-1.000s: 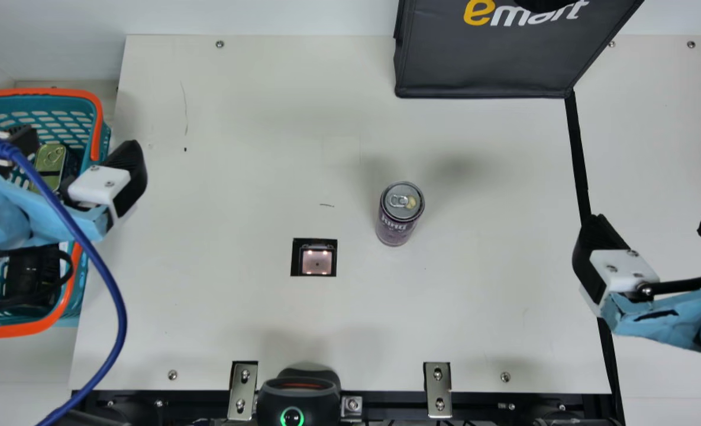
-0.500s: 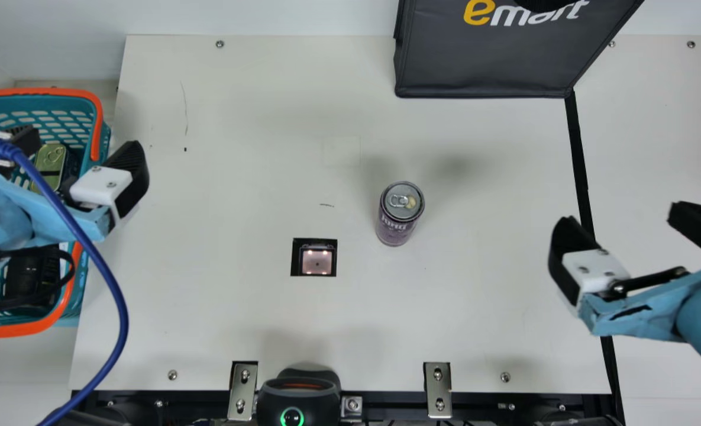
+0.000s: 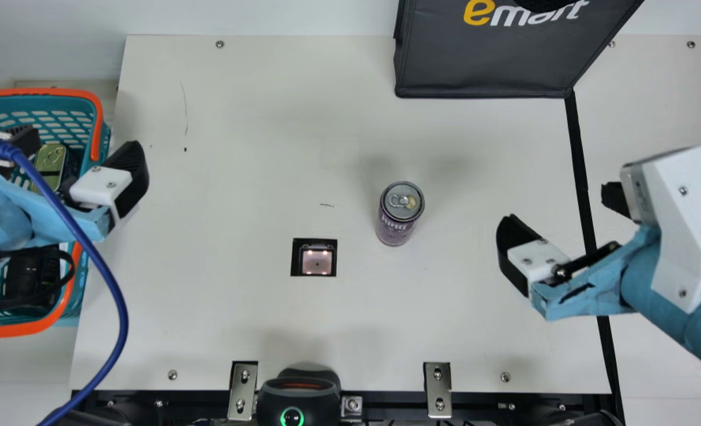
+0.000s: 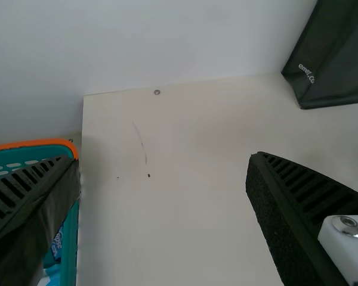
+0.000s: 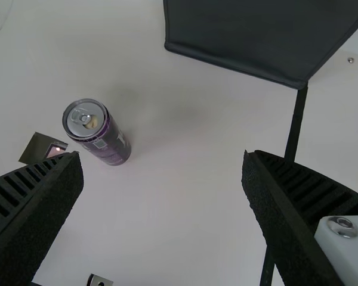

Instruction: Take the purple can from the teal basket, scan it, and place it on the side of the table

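Note:
The purple can stands upright on the table, right of the square scanner window. My right gripper is over the table's right part, open and apart from the can; in the right wrist view the can lies beyond the right gripper's spread fingers. At the far left, my left gripper is at the teal basket's right rim. Nothing is between the left gripper's wide-apart fingers in the left wrist view, where the basket's orange rim shows beside one finger.
A black bag stands at the table's back right. Inside the basket are a green-topped can and dark items. A blue cable loops over the table's left edge. A black scanner stand sits at the front edge.
My right arm has come in from the right, its gripper now farther left over the table. The left arm has barely moved, and the can stands in the same place.

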Controlling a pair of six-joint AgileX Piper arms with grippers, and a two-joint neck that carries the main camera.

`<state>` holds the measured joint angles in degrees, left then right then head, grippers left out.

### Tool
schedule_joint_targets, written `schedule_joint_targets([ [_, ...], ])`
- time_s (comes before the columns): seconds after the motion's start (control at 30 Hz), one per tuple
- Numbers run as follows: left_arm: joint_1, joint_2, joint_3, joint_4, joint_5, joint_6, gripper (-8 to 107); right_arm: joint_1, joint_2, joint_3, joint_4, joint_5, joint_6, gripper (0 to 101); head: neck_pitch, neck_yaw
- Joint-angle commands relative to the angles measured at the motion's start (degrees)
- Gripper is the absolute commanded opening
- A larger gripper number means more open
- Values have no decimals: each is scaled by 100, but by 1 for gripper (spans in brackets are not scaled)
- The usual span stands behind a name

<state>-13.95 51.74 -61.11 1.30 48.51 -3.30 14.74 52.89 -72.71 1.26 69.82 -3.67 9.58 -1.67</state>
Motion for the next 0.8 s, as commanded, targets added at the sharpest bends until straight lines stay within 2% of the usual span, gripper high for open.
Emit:
schedule_joint_targets([
  [0.0, 0, 0, 0, 0, 0, 0, 90, 235, 160, -74, -138, 8, 194, 95, -166, 9],
  [0.47, 0, 0, 0, 0, 0, 0, 90, 1958, 1120, -283, -929, -111, 2133, 95, -166, 9],
  [0.77, 0, 0, 0, 0, 0, 0, 90, 2658, 1487, -127, -1123, -326, 2868, 95, -166, 9],
])
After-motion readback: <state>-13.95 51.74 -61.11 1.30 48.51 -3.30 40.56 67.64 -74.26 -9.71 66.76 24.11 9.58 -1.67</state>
